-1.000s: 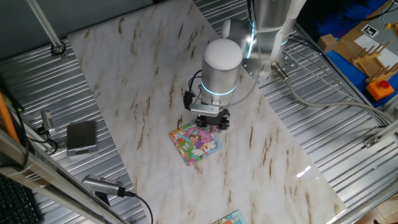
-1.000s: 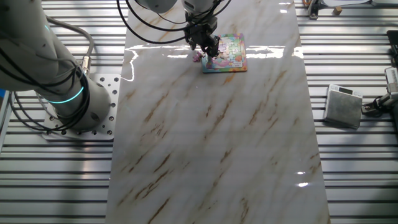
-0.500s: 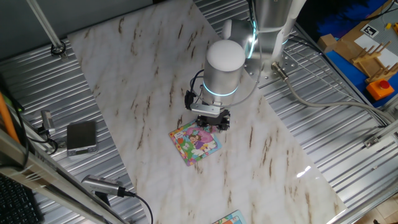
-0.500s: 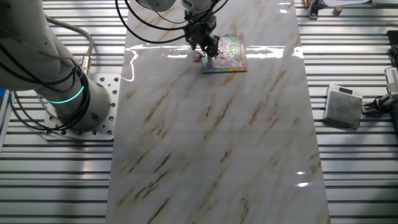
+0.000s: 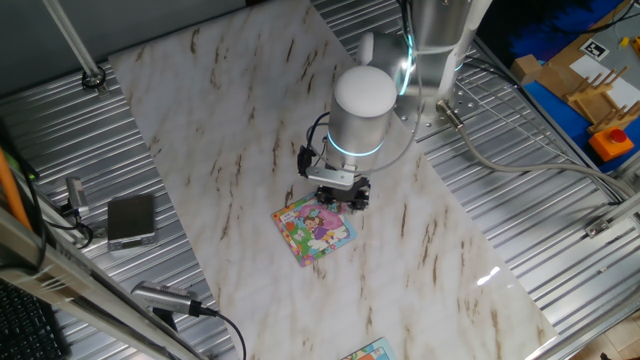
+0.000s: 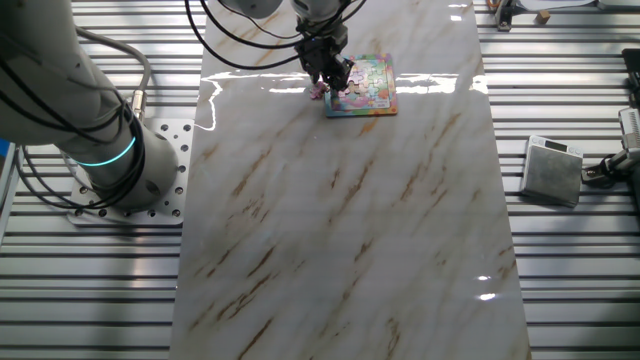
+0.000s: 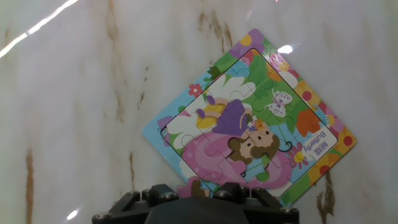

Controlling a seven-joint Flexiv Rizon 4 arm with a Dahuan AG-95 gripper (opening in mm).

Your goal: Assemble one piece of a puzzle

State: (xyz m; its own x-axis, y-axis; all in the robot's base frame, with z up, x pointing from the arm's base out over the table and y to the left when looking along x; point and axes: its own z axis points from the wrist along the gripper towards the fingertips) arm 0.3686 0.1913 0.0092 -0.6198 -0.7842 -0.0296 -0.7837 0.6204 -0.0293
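Note:
The puzzle (image 5: 315, 231) lies flat on the marble table; it also shows in the other fixed view (image 6: 363, 84) and as a tilted square in the hand view (image 7: 249, 124). My gripper (image 5: 340, 197) hangs low at the puzzle's edge, also seen in the other fixed view (image 6: 326, 76). It is shut on the piece (image 7: 189, 185), a small pink-purple bit just outside the board's lower left edge, between the fingers. The piece also shows in the other fixed view (image 6: 318, 90), left of the board. It shows between the gripper's dark fingers in the hand view.
A grey box (image 5: 131, 220) with cables sits on the ribbed metal left of the marble, also in the other fixed view (image 6: 552, 170). A sliver of another board (image 5: 367, 351) lies at the front edge. The arm's base (image 6: 110, 150) stands beside the marble.
The arm has stayed over the puzzle's edge with the piece in its grip. The puzzle has not moved.

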